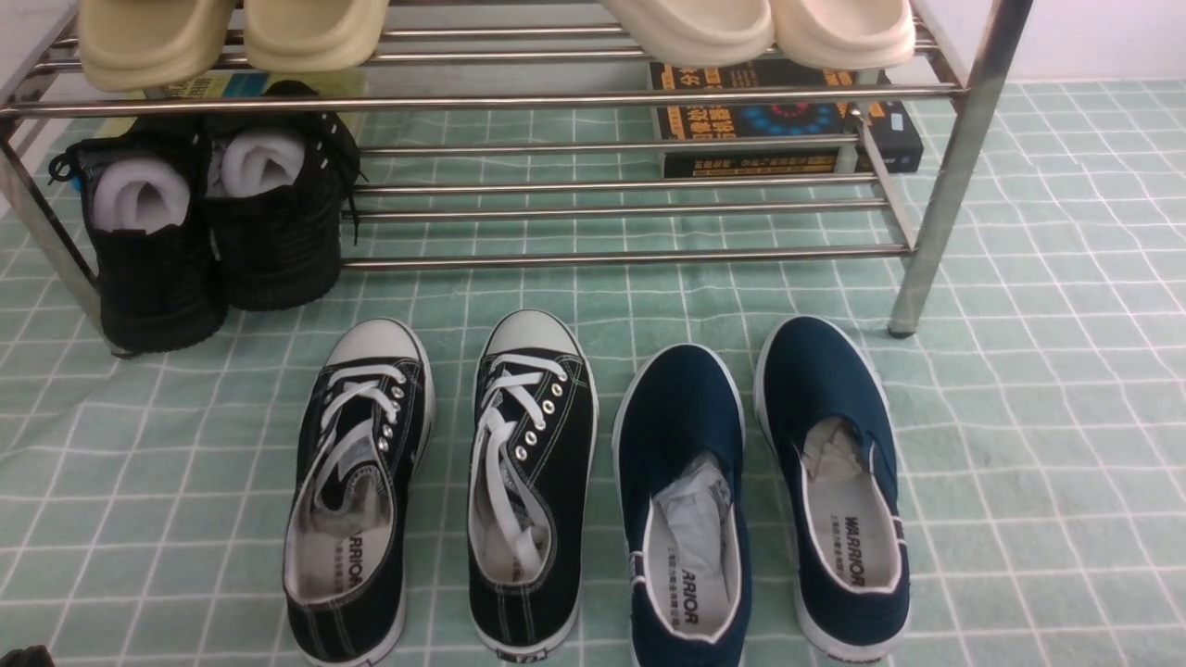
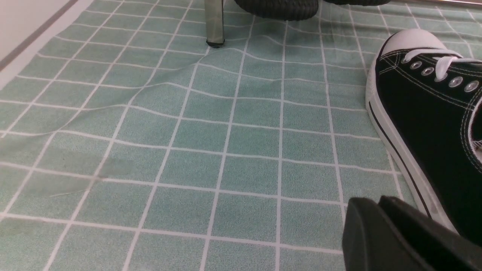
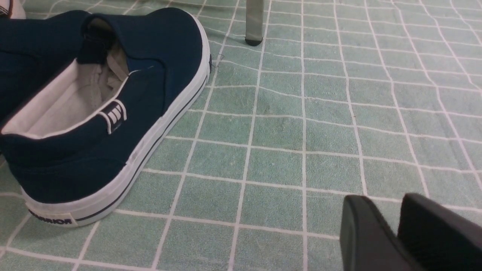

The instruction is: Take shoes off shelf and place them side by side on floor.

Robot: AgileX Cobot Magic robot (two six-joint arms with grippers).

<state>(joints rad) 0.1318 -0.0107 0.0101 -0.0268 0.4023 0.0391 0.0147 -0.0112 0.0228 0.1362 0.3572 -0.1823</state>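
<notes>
The two black sneakers (image 1: 435,491) stand side by side on the green checked floor (image 1: 1038,445), toes toward the shelf (image 1: 954,176), just in front of its lower bars. They sit close together without touching, white laces loose over the tongues. Just beside them, toward the shelf's right leg, lies a pair of navy slip-ons (image 1: 760,491), also toes forward, with crumpled paper in the openings. On the lower tier at the shelf's left end sit two bulky black shoes (image 1: 213,232) stuffed with white paper; pale slippers (image 1: 232,32) rest on the top tier, and a dark book (image 1: 788,120) lies under the right end.

The left gripper (image 2: 380,233) hangs low over the cloth next to the outer side of the left sneaker, its dark fingers nearly together and holding nothing. The right gripper (image 3: 399,229) hovers over bare cloth, apart from the outer navy slip-on, its fingers a little apart and empty.
</notes>
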